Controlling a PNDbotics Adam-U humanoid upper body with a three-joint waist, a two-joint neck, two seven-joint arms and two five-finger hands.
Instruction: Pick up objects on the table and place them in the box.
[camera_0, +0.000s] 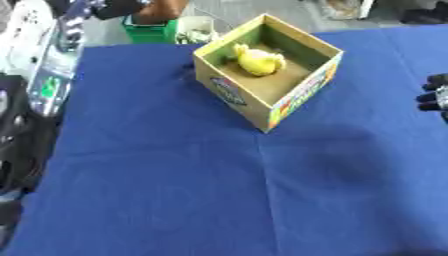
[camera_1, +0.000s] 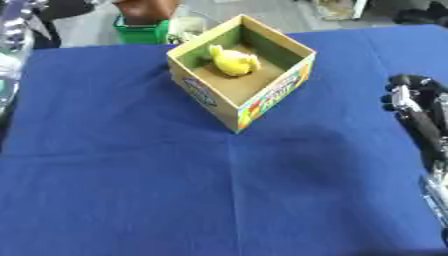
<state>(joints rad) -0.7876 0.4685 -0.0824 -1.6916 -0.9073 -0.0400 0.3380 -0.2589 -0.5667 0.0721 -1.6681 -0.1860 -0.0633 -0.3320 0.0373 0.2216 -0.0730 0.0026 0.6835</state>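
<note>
Right robot hand (camera_1: 418, 107) | fingers curled, empty | beside box (camera_1: 241, 107)

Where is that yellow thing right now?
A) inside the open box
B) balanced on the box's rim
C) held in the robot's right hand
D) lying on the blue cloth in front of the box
A: the yellow thing lies on the floor of the open box, while the right hand at the cloth's right edge holds nothing.

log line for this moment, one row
yellow object: in box | blue cloth: nothing else seen | right hand: right edge, holds nothing | left hand: partly in view
</note>
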